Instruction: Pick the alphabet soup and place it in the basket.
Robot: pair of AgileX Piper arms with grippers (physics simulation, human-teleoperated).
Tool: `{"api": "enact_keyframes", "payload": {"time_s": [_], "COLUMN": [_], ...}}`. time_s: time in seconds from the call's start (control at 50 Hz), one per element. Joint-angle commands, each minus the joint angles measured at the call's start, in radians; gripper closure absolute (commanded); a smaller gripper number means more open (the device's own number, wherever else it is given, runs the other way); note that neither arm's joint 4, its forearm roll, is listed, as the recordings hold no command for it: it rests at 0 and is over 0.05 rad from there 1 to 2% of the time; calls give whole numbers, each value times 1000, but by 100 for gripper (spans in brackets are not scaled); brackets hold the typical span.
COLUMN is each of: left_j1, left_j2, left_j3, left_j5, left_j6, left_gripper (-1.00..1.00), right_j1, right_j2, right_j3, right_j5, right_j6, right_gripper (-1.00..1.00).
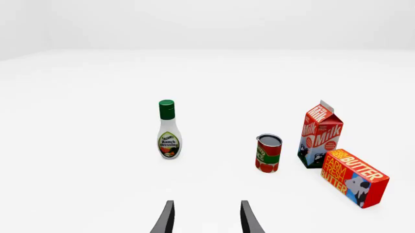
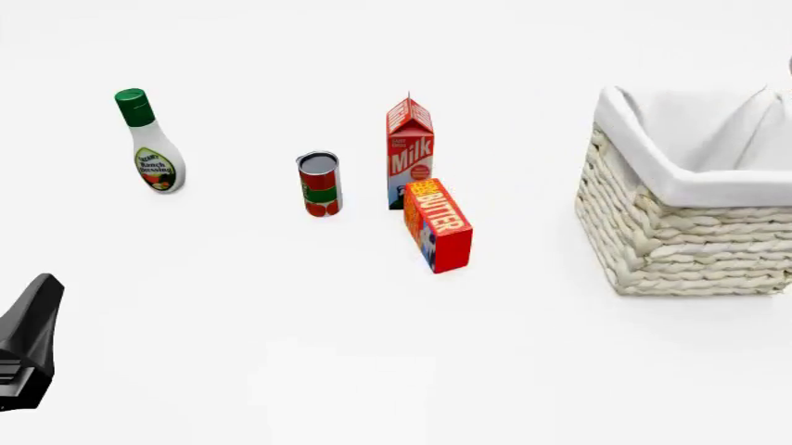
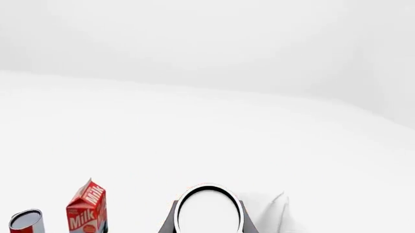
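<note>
Your right gripper [image 3: 207, 224] clenched the alphabet soup [image 3: 208, 208] (only its pale top showed), above the basket [image 2: 681, 236] at three o'clock. Your left gripper [image 1: 206, 218] hung released, ranch bottle [image 1: 168, 131] and red-and-green can [image 1: 268, 153] beyond.

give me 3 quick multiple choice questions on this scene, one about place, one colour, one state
1. What stands between the ranch bottle and the milk carton? A a jar; B the red-and-green can; C a cup
2. The bottle's cap is: A green; B red; C blue
3. The left gripper is: A shut on a jar; B shut on a cup; C open, empty

B: the front view shows it between them. A: the cap is plainly green. C: its fingers stand apart with nothing between.
</note>
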Motion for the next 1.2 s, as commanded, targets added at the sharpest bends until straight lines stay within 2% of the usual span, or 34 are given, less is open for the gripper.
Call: {"api": "enact_keyframes", "payload": {"time_s": [0.02,0.64,0.86,1.2], "left_j1": [0,0,0,0], "left_j2": [0,0,0,0], "left_j3": [0,0,0,0], "left_j5": [0,0,0,0], "left_j6": [0,0,0,0], "left_gripper": [-100,-100,-100,-100], "right_j1": [-53,-106,-115,-118], "right_j2": [27,184,241,306], "right_j3": [-20,-86,-137,-211], "right_j5": [-10,-8,47,129], "right_j6": [11,-62,-105,-140], "right_gripper": [100,100,100,100]}}
